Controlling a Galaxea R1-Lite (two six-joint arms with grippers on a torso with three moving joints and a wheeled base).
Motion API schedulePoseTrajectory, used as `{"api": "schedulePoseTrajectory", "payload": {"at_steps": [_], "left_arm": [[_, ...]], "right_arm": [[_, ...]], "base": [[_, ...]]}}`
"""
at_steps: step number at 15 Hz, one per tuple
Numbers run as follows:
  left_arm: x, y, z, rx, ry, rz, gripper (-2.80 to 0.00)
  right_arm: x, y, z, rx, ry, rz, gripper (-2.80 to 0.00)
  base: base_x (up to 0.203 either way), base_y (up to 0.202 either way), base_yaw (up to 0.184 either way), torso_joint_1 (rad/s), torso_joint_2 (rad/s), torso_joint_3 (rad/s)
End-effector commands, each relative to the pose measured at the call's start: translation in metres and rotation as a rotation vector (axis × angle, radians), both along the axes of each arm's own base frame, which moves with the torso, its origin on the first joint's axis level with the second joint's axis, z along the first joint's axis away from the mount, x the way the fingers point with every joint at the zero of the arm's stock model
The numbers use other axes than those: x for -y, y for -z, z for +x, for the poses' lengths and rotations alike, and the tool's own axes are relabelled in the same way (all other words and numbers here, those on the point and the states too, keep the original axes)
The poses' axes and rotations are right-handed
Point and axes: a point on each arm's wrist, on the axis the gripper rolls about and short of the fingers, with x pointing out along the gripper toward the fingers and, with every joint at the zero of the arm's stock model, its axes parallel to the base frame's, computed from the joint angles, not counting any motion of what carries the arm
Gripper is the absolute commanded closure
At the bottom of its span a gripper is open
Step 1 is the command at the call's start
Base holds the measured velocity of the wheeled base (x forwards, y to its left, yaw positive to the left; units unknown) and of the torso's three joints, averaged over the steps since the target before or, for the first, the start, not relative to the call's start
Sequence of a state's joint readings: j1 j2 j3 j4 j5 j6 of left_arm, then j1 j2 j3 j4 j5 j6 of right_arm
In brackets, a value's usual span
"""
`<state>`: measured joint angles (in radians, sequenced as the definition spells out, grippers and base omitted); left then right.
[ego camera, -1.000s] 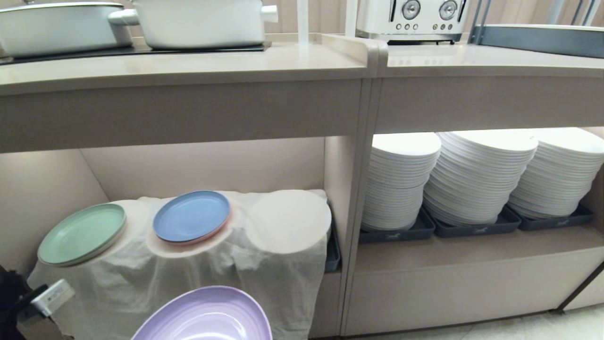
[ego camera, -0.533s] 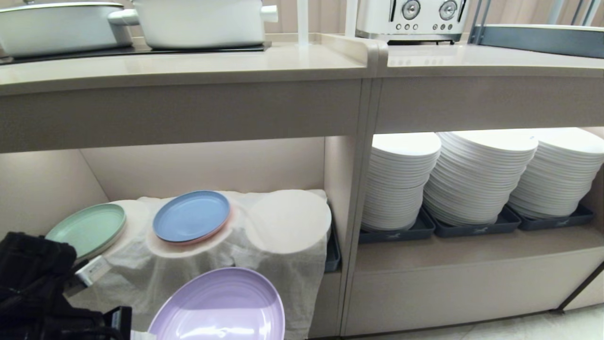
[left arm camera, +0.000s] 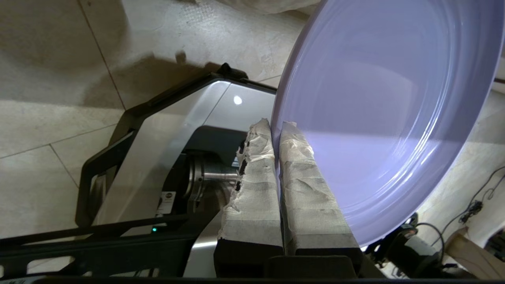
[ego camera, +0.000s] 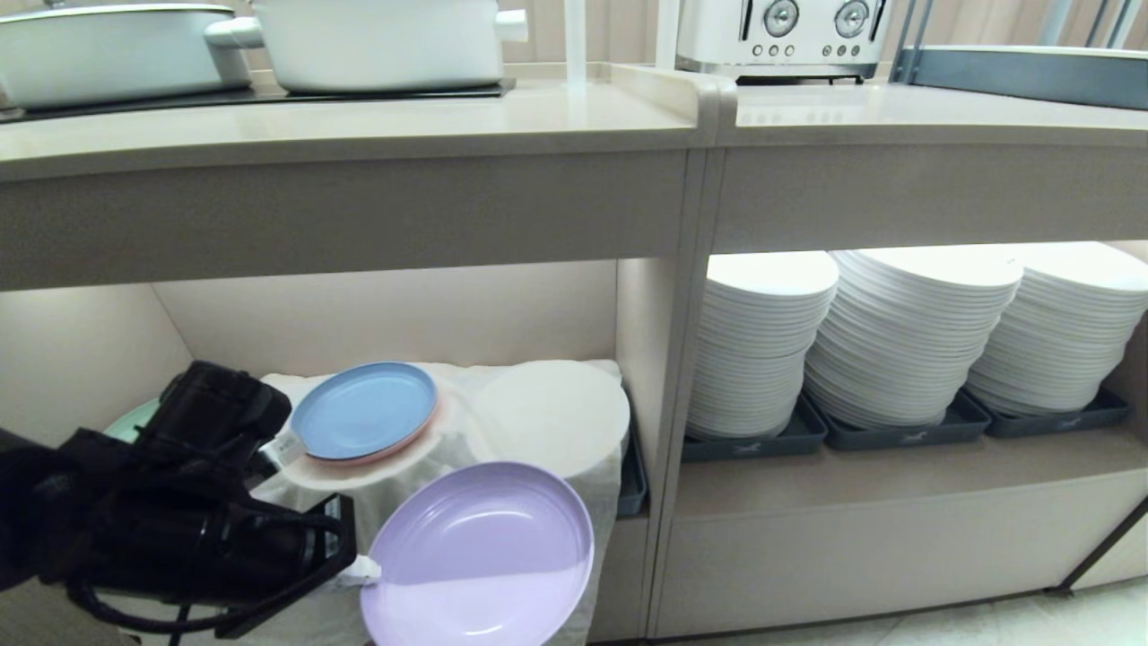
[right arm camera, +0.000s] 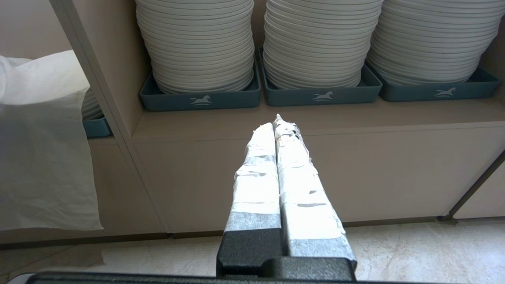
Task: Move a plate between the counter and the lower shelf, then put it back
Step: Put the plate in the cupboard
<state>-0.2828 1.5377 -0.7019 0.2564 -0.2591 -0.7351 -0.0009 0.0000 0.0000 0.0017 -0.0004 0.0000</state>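
fronting pale floor tiles, beige counter.

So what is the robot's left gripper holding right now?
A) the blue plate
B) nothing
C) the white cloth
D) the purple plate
D: the left gripper is shut on the rim of the purple plate, held in front of the lower shelf; the blue plate rests on the white cloth.
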Motion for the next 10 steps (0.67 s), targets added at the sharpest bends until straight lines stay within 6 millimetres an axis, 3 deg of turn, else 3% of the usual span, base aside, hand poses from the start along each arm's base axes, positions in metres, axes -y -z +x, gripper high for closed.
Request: {"api": "schedulePoseTrajectory", "payload": {"at_steps": [1, 10], "left_arm": [[0.006, 0.009, 0.017, -0.044, -0.007, 0.005, 0.00], [0.023, 0.033, 0.060, 0.004, -0.092, -0.041, 0.00]], "right_arm": [[0.000, 0.000, 0.000, 0.000, 0.000, 0.000, 0.00], [0.000, 0.000, 0.000, 0.000, -0.001, 0.000, 0.00]], "base": [[0.000, 0.000, 0.000, 0.000, 0.00, 0.000], [0.000, 0.000, 0.000, 0.000, 0.00, 0.000]]}}
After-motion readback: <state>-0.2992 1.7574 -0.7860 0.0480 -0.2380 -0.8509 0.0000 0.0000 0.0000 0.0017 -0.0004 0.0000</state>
